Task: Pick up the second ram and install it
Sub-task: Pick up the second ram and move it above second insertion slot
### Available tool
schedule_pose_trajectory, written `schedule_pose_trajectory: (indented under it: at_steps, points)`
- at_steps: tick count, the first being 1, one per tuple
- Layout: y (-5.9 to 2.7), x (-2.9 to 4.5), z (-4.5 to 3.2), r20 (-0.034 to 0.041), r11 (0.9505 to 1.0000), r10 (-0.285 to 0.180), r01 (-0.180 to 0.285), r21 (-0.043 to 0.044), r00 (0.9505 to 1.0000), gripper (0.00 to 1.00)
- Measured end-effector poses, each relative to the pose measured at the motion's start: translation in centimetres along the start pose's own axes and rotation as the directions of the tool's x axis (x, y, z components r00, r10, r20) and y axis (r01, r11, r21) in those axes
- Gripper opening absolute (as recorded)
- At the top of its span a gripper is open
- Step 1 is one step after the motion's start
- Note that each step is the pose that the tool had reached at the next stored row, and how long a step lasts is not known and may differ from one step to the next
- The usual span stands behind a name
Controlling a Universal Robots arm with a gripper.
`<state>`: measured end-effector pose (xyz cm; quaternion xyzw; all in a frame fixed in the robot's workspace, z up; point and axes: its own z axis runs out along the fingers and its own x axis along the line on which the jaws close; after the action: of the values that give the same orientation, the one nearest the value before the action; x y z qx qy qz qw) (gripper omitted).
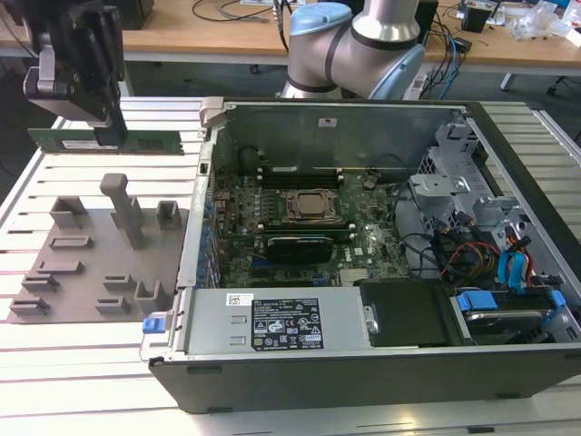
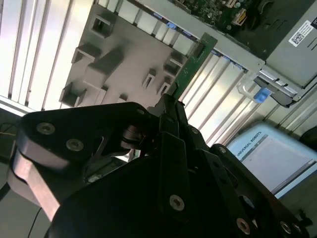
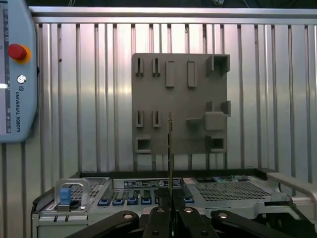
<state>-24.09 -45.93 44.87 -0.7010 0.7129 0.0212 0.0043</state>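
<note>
Green ram [image 1: 150,144] clamped between gripper [image 1: 109,136] fingers, held level in air above grey fixture [image 1: 82,272]. Pick-up judged done. Install left: ram not yet carried to case [image 1: 363,381] beside fixture, nor seated.

Ram held [image 1: 150,143] mid-length in gripper [image 1: 110,138] (exterior view)

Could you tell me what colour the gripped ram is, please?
The gripped ram is green, clearest in the exterior view.
</note>
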Motion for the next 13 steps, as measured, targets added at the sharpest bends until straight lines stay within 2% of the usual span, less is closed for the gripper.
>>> schedule_pose_trajectory:
  at_steps: [3,5,6,13]
  points:
    - [-1.24,-0.1,-0.02,0.0,1.0,0.0,0.0,-0.0001,1.0,0.13]
    - [-2.52,-0.2,-0.03,0.0,1.0,0.0,0.0,-0.0003,1.0,0.13]
    - [-2.89,-0.23,-0.03,0.0,1.0,0.0,0.0,-0.0004,1.0,0.13]
    - [-4.54,-0.38,-0.03,0.0,1.0,0.0,0.0,-0.0006,1.0,0.13]
